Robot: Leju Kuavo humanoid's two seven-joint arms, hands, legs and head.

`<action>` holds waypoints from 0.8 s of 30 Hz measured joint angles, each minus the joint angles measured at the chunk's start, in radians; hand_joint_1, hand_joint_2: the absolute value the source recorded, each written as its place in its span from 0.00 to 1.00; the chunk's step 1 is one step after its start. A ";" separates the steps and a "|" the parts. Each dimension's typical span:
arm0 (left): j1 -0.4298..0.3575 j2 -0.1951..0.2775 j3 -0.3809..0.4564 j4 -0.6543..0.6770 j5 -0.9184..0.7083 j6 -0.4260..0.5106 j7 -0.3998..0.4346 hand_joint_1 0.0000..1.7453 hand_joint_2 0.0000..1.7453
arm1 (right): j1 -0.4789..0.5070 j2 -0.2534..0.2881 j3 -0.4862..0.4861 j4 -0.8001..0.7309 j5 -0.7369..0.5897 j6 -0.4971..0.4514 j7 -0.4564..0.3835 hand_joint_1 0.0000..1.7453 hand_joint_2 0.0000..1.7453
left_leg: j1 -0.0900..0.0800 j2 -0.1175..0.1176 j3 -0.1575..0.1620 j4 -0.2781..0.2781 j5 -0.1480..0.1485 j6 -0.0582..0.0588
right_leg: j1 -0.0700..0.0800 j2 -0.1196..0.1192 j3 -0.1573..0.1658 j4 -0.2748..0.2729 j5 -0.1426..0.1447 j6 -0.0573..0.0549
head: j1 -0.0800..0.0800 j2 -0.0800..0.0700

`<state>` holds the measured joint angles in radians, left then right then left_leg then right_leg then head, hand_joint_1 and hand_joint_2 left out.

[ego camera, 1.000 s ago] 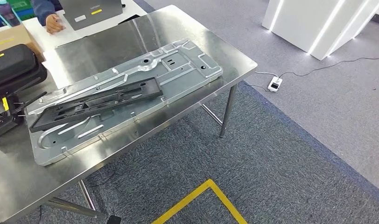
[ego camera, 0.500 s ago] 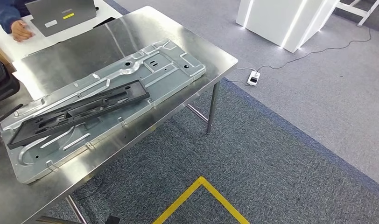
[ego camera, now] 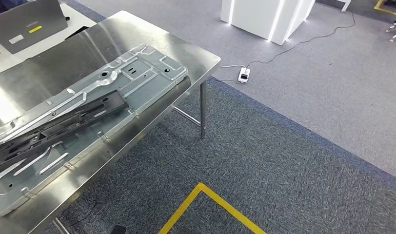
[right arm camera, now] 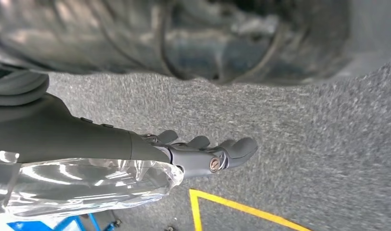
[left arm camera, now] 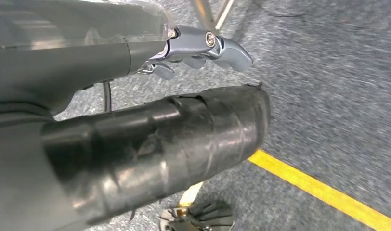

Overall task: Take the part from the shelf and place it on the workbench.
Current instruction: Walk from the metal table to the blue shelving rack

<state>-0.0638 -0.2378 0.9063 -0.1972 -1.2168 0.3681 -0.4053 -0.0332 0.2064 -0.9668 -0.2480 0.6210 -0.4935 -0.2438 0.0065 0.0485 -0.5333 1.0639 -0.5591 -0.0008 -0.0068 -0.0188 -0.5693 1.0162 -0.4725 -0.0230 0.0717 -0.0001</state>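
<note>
The part, a long black plastic frame (ego camera: 54,124), lies flat on a large stamped sheet-metal panel (ego camera: 137,78), roughly along the panel's length. One end of the frame sits near the middle of the panel; the other runs off the picture's left edge in the head view. The panel itself lies diagonally on the stainless steel surface (ego camera: 196,53), with its far end close to the surface's far right corner and its long edge close to the surface's near edge.

Beyond the panel, at the far side of the surface, a grey laptop (ego camera: 28,29) stands with its lid facing the robot; a yellow sticker and a white one show on the lid. A steel leg (ego camera: 202,109) of the surface stands on dark blue-grey carpet (ego camera: 284,165), and a crossbar runs from it under the surface. A yellow tape line (ego camera: 210,200) forms a corner on the carpet in front of the surface. Past the carpet lies lighter grey floor, where a white power strip (ego camera: 244,74) rests with a cable trailing away toward a white lit cabinet (ego camera: 264,17).

The left hand (left arm camera: 203,50) hangs over the carpet with nothing in it, its fingers slightly curved and apart from the thumb. The right hand (right arm camera: 208,154) likewise hangs above the carpet near the yellow line, fingers extended and gently bent, holding nothing.
</note>
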 joint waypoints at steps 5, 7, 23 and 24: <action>0.006 0.000 0.000 0.000 0.001 0.000 -0.002 0.00 0.00 | 0.000 0.000 -0.004 0.000 -0.002 0.013 0.000 0.00 0.00 | 0.006 -0.040 -0.102 0.213 -0.072 -0.007 | 0.000 0.049 -0.003 0.004 0.002 -0.009 | 0.000 0.000; 0.006 0.000 0.000 0.000 0.001 0.000 -0.004 0.00 0.00 | 0.000 0.000 -0.005 0.000 -0.003 0.018 0.000 0.00 0.00 | 0.009 -0.057 -0.056 0.104 0.003 -0.005 | -0.002 0.074 -0.003 0.010 0.000 -0.007 | 0.000 0.000; 0.002 -0.001 0.002 0.000 0.001 0.001 -0.013 0.00 0.00 | 0.003 0.000 -0.012 0.001 -0.002 0.030 0.009 0.00 0.00 | 0.001 0.027 0.019 -0.058 0.047 0.034 | -0.007 -0.024 -0.049 0.103 -0.021 0.044 | 0.001 0.000; 0.002 -0.001 0.002 0.000 0.001 0.001 -0.014 0.00 0.00 | 0.001 0.000 -0.012 0.001 -0.001 0.030 0.010 0.00 0.00 | -0.001 0.036 0.022 -0.057 0.043 0.029 | -0.002 -0.044 -0.023 0.052 -0.006 0.037 | 0.001 0.000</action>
<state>-0.0620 -0.2390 0.9087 -0.1972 -1.2157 0.3693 -0.4191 -0.0320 0.2064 -0.9789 -0.2468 0.6203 -0.4631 -0.2335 0.0055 0.0846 -0.5116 1.0073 -0.5157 0.0286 -0.0091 -0.0624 -0.5923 1.0683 -0.4784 0.0142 0.0728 -0.0002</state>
